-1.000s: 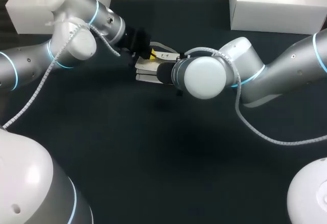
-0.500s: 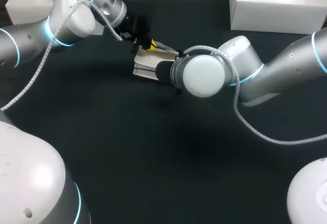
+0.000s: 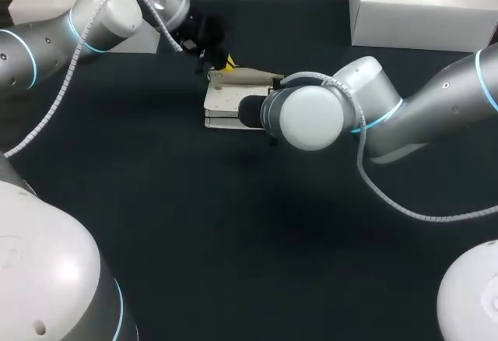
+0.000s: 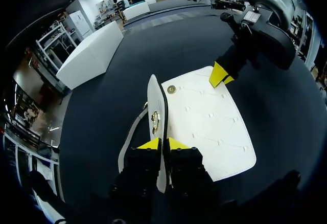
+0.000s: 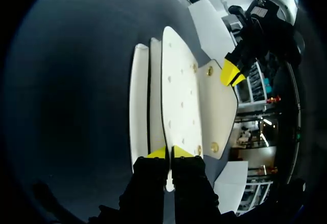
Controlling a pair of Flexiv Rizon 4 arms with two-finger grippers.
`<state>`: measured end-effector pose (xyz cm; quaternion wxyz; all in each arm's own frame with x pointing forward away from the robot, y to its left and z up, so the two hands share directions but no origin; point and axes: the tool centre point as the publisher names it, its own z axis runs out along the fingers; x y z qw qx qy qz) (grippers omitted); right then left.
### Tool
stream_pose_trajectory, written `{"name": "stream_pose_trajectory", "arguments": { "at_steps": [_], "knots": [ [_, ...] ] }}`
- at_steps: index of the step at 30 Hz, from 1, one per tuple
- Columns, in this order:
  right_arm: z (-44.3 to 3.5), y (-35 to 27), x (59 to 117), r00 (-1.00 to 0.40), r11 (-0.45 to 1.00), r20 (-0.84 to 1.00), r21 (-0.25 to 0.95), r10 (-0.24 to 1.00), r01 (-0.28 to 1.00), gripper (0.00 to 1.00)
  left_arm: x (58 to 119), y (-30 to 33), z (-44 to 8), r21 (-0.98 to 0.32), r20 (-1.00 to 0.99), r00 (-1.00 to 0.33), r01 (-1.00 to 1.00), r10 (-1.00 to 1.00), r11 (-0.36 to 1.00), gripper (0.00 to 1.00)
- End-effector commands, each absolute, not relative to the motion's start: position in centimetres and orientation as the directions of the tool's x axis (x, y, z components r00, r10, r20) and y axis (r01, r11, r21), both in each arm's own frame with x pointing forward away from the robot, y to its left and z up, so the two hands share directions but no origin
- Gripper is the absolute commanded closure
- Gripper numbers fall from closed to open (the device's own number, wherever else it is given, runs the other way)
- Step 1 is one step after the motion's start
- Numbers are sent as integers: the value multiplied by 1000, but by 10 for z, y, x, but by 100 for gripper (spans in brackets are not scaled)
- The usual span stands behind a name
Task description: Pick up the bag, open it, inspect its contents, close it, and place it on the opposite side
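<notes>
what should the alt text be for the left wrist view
The left gripper pinches the flap of a white bag and holds it up on edge, its gold clasp showing. The bag lies flat on the dark table, with the right gripper at its far edge.

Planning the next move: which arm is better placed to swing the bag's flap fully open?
Left. The left end effector is shut on the flap, which stands raised off the bag. The right end effector pinches the bag's edge, so it likely suits steadying.
</notes>
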<state>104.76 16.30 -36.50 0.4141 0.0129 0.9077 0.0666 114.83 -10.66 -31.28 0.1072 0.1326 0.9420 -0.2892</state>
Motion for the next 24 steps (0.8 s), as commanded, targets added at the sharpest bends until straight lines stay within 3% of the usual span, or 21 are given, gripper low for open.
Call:
{"name": "stream_pose_trajectory", "arguments": {
  "at_steps": [1,2,7,12,24],
  "knots": [
    [-367,163,1047,-652,991,-754,132,80,-31,100,1138,-107,-317,-514,-312,-936,312,164,799,30],
    [-367,163,1047,-652,991,-754,132,80,-31,100,1137,-107,-318,-516,-326,-932,315,157,797,25],
    [-367,163,1047,-652,991,-754,132,80,-31,100,1134,-104,-321,-540,-347,-928,315,135,780,27],
    [-367,163,1047,-652,991,-754,132,80,-31,100,1134,-103,-327,-551,-370,-923,312,108,774,44],
    [-367,163,1047,-652,991,-754,132,80,-31,100,1149,-109,-337,-554,-368,-926,286,78,782,52]
  ]
}}
